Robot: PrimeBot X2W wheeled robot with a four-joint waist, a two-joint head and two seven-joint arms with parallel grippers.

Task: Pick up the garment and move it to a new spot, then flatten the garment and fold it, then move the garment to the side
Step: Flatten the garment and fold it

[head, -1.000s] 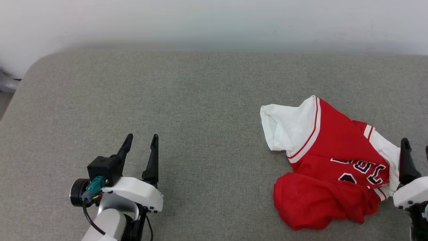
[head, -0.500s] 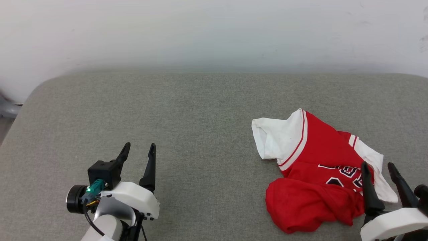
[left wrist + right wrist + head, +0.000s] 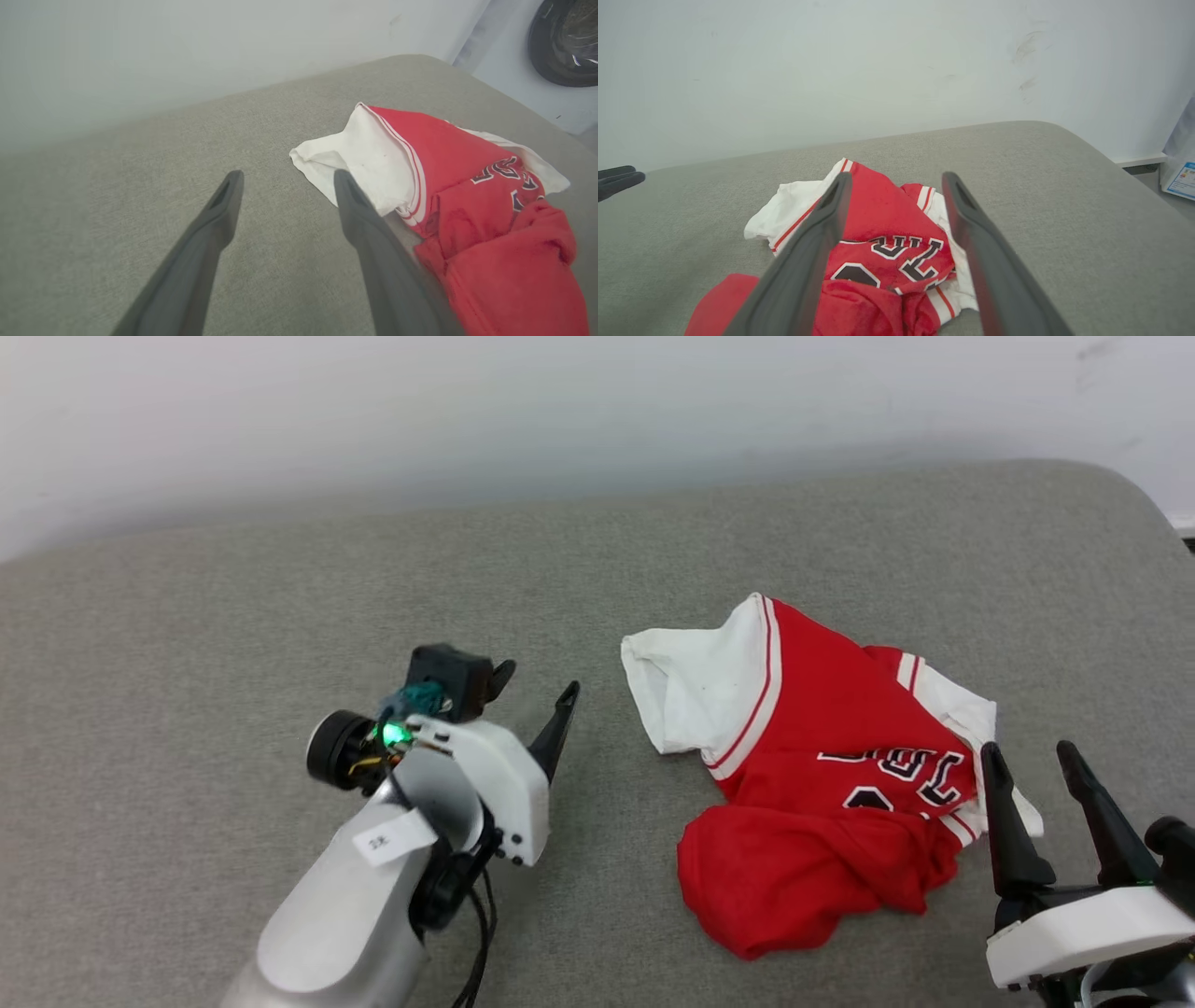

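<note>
Your garment (image 3: 822, 728) lies crumpled on the right half of the grey fabric surface (image 3: 233, 616), well clear of the far edge that runs along the white wall (image 3: 560, 411) and short of the rounded far right corner. One white sleeve with red-striped trim spreads toward the surface's middle. The red body runs from it to the right, showing black letters with white outlines. The red lower part is bunched into a heap on the near side. A second white sleeve pokes out on the right side of the pile.

Your left gripper (image 3: 539, 679) sits near the middle of the surface, its two dark fingers spread apart with only grey fabric between them. It points at the spread white sleeve and stands near it but apart from it. In the left wrist view the garment (image 3: 448, 154) lies just right of the left gripper (image 3: 288, 176), with a dark round thing (image 3: 565, 42) off the surface at the top right.

Your right gripper (image 3: 1025, 749) is at the garment's right side, fingers wide apart and holding nothing. In the head view its inner finger overlaps the white trim at the shirt's edge, and you cannot tell whether it touches the cloth. In the right wrist view the right gripper (image 3: 896, 176) frames the lettering on the garment (image 3: 887, 214).
</note>
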